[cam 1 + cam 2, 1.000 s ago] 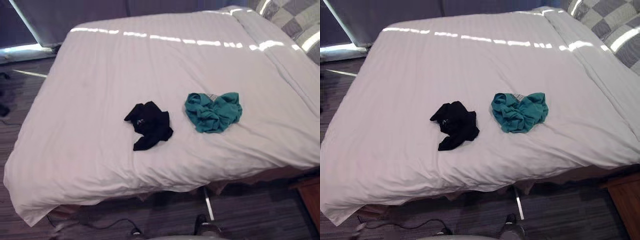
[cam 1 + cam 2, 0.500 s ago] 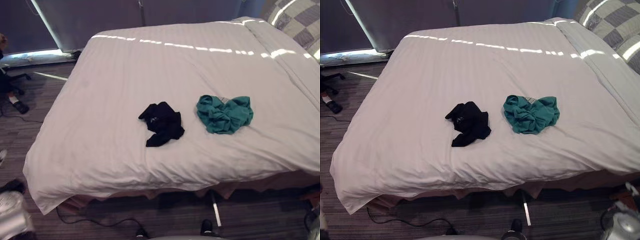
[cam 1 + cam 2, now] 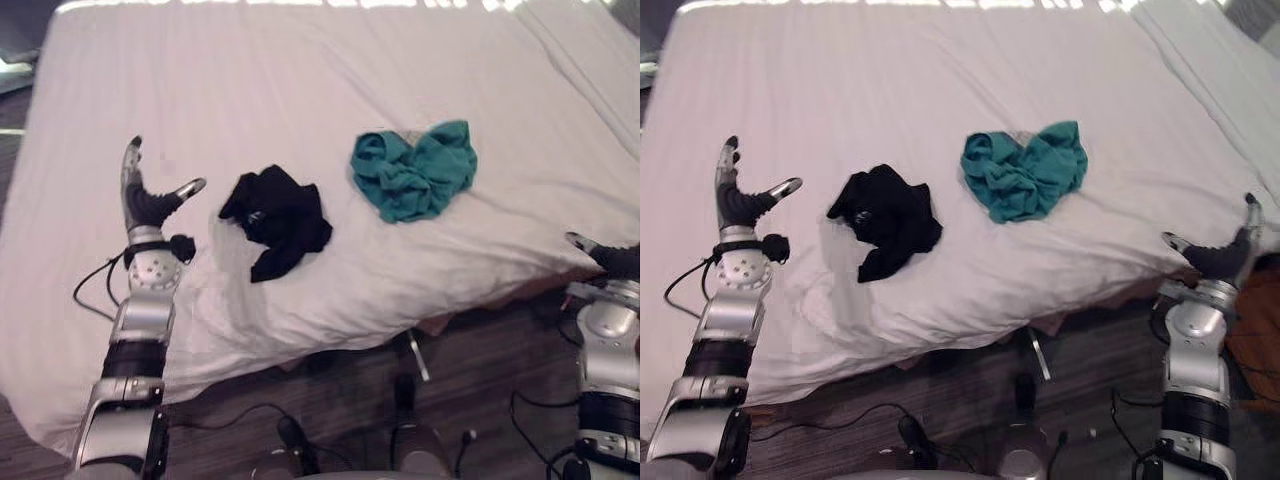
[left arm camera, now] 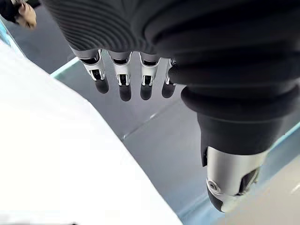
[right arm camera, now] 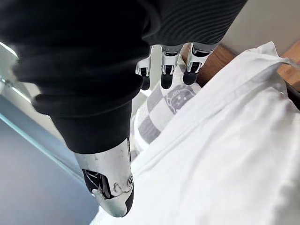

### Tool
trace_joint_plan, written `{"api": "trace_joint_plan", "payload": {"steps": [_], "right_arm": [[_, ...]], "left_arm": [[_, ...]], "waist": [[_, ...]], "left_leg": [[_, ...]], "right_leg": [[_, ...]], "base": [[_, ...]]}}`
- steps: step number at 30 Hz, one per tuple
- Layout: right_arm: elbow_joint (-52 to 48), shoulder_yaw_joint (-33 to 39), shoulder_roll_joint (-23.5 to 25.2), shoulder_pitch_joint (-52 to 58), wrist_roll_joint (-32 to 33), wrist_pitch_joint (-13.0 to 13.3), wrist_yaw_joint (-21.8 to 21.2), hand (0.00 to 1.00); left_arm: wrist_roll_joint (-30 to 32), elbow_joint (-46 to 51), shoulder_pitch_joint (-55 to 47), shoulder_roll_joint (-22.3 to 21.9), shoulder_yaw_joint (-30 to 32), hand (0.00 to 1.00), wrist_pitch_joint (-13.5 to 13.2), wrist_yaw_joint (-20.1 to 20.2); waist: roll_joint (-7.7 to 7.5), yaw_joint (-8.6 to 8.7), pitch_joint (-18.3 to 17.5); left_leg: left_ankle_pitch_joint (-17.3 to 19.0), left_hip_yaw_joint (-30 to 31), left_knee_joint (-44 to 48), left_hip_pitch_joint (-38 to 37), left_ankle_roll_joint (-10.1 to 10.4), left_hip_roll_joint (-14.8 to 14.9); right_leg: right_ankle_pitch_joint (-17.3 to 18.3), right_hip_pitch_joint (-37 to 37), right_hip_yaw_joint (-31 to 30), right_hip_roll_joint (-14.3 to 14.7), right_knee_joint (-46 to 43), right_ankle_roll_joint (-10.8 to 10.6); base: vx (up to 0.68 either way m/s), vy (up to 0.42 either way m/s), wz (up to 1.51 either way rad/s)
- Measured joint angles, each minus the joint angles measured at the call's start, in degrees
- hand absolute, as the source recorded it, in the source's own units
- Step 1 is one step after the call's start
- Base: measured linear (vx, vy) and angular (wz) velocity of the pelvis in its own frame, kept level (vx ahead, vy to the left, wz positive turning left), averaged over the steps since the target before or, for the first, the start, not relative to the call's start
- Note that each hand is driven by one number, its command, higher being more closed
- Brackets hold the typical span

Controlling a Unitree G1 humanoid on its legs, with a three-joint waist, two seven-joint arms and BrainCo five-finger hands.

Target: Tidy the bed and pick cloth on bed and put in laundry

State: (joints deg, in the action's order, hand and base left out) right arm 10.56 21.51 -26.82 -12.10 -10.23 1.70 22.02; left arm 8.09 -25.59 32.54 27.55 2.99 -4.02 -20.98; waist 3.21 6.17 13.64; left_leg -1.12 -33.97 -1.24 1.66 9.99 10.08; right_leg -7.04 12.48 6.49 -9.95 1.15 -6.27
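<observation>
We are seeing a dark striped floor (image 3: 480,370), a brown wooden piece of furniture (image 3: 1265,345) standing at its right, and a grey-checked cushion (image 5: 161,110) lying farther off.

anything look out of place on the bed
Two crumpled garments lie loose on the white duvet: a black cloth and, apart from it, a teal cloth. The left hand and right hand are open, touching neither.

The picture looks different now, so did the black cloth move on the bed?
No. The black cloth lies in the same crumpled shape, just left of the teal cloth as before; the camera shifted.
</observation>
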Motion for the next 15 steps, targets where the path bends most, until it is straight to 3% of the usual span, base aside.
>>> {"api": "trace_joint_plan", "payload": {"steps": [5,6,8,15], "right_arm": [[-3.4,-3.4,0.0,-1.3,-0.9,0.4,-1.1,0.00],[-3.8,-3.8,0.0,-1.9,-1.0,0.4,-1.3,0.00],[-5.1,-4.2,0.0,-2.0,-1.0,0.6,-1.9,0.00],[-5.1,-7.5,-2.1,-7.5,-1.2,0.6,-2.3,0.00]], "left_arm": [[1.5,-11.3,8.6,0.0,-3.9,0.00,1.6,1.3],[1.7,-14.2,10.9,0.0,-5.2,1.00,1.9,2.1],[2.2,-16.7,12.7,0.0,-6.3,1.00,2.3,2.5],[4.3,-19.4,15.2,-3.4,-8.0,1.00,2.5,3.6]], "waist": [[-1.30,2.09,4.0],[-1.83,2.61,5.5],[-2.25,2.64,6.2],[-2.51,2.41,7.3]], "left_leg": [[0.1,-2.1,1.4,1.8,0.1,0.1],[0.3,-2.3,2.4,2.1,0.4,0.4],[1.1,-2.4,3.6,2.9,1.2,1.0],[1.5,-1.7,5.6,4.6,0.6,1.2]], "right_leg": [[-0.5,3.0,-2.4,0.0,-1.0,0.3],[-0.8,3.1,-2.7,0.0,-1.0,0.3],[-1.0,4.0,-3.5,0.3,-1.0,0.5],[-1.9,4.5,-3.2,-0.2,-1.0,0.6]], "base": [[-0.02,-0.017,-0.18],[-0.03,-0.021,-0.08],[-0.02,-0.019,-0.15],[-0.04,-0.013,0.03]]}}
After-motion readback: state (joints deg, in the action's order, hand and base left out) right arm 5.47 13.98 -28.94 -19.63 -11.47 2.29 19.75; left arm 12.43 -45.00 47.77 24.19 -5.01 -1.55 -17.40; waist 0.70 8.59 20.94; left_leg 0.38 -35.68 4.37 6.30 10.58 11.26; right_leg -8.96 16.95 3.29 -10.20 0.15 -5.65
